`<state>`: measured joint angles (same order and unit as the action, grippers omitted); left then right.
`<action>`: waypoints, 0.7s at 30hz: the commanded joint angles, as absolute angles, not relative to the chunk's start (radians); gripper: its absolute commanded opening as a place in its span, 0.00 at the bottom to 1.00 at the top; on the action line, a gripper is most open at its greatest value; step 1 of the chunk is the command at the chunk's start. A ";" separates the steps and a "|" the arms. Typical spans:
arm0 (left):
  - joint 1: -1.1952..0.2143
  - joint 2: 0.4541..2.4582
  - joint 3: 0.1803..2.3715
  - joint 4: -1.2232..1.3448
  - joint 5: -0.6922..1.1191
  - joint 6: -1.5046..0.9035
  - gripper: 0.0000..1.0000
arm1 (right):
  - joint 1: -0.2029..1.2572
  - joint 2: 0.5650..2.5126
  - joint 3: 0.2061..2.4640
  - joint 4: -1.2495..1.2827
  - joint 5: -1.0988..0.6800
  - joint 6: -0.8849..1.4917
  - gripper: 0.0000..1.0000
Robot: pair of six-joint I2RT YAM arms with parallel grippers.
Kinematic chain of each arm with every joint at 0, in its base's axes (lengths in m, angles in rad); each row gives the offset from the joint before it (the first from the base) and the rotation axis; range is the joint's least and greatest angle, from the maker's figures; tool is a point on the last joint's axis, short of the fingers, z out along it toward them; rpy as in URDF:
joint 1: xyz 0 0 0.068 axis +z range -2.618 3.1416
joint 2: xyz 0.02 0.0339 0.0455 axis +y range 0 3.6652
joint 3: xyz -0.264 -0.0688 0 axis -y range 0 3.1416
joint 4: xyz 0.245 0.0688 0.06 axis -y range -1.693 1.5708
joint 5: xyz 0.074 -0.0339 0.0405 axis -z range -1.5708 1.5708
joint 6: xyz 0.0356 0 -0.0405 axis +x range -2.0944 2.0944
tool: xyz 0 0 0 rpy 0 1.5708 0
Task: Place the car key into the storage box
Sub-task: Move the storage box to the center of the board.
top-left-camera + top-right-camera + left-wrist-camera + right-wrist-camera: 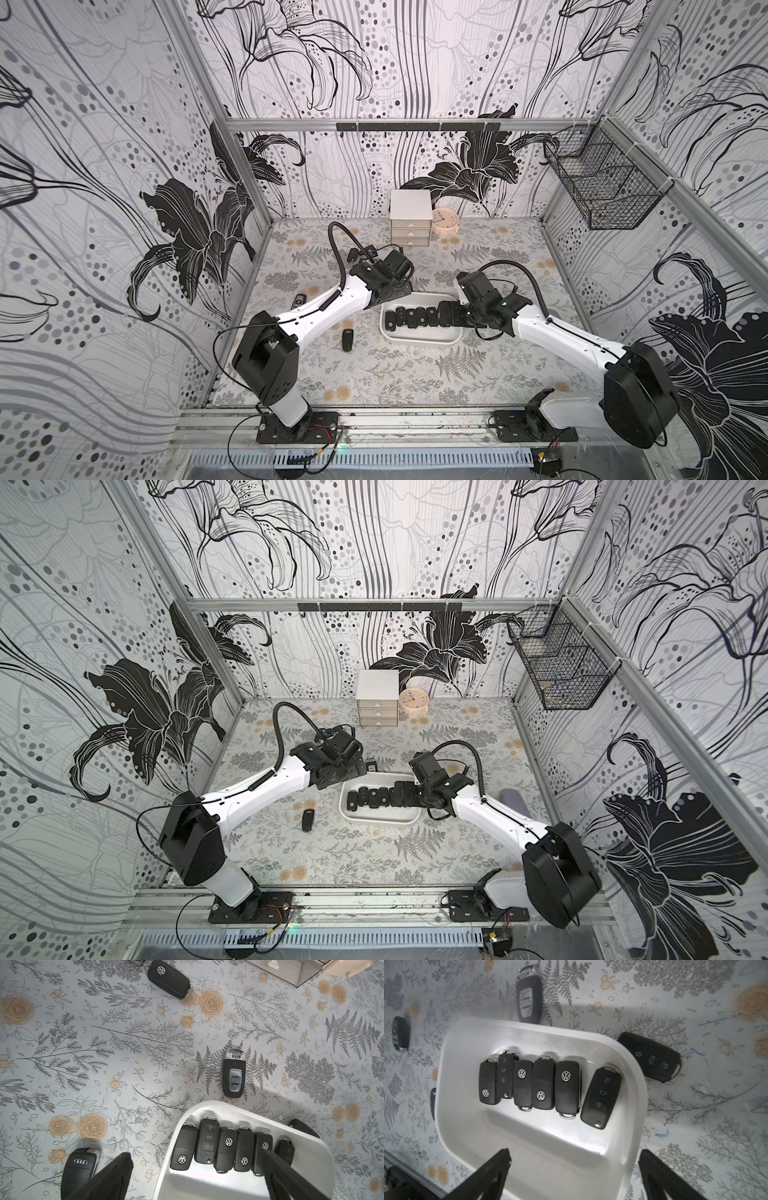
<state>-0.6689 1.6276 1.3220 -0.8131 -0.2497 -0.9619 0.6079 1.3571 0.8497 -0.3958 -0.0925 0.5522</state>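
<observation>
Both claws are apart and empty: left gripper (196, 1154) over the box (452, 1047) rim, right gripper (574, 1153) above it. Six keys (544, 1082) lie inside. I'd take the Audi key (234, 1076) next, at the box's 12 o'clock, pinching its long sides squarely.

Both top views look steeply down from high at the front, covering the whole cell. Each wrist camera faces down close over the table (83, 1053). Both wrist views share the storage box (228, 1107) and the Audi key (234, 1076) just beside it.

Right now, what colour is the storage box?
The storage box is white, clearest in the right wrist view.
</observation>
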 commanded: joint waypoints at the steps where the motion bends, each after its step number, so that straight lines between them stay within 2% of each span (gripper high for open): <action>1: -0.649 1.589 1.293 -0.787 -0.278 -0.957 0.99 | 0.605 1.396 0.871 -0.335 -0.155 0.553 1.00; 21: -0.594 1.524 1.237 -0.779 -0.272 -0.936 0.99 | 0.690 1.534 0.960 -0.285 -0.183 0.599 1.00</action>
<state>-0.6029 1.5536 1.2533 -0.7998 -0.2504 -0.9527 0.6804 1.5116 0.9234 -0.3084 -0.1692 0.5869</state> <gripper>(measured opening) 0.995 0.999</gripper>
